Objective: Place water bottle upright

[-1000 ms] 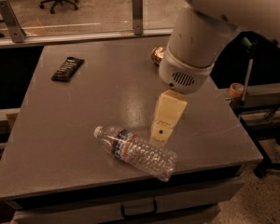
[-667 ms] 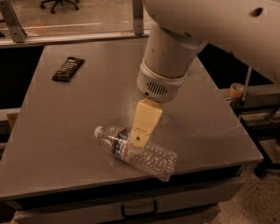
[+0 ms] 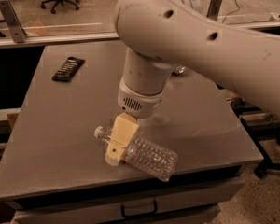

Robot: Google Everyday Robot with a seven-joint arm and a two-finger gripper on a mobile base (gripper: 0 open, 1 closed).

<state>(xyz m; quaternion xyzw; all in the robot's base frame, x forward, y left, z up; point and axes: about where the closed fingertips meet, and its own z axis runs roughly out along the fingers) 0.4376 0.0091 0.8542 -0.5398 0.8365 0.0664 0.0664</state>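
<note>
The water bottle (image 3: 149, 157) is a clear ribbed plastic bottle. It lies on its side near the front edge of the grey table (image 3: 51, 125), its capped end (image 3: 98, 132) pointing left and its base to the right. My gripper (image 3: 116, 157) hangs from the large cream arm and is down at the bottle's neck end, covering the label band. It stands against the bottle's shoulder, low over the table.
A flat black object (image 3: 68, 69) lies at the table's back left. A small shiny object (image 3: 179, 70) shows behind the arm at the back. The table's front edge (image 3: 130, 183) is just below the bottle. A rail and office chairs stand behind.
The arm has swung left and down. The gripper went from beside the bottle's upper right to over its neck end. The bottle has not moved.
</note>
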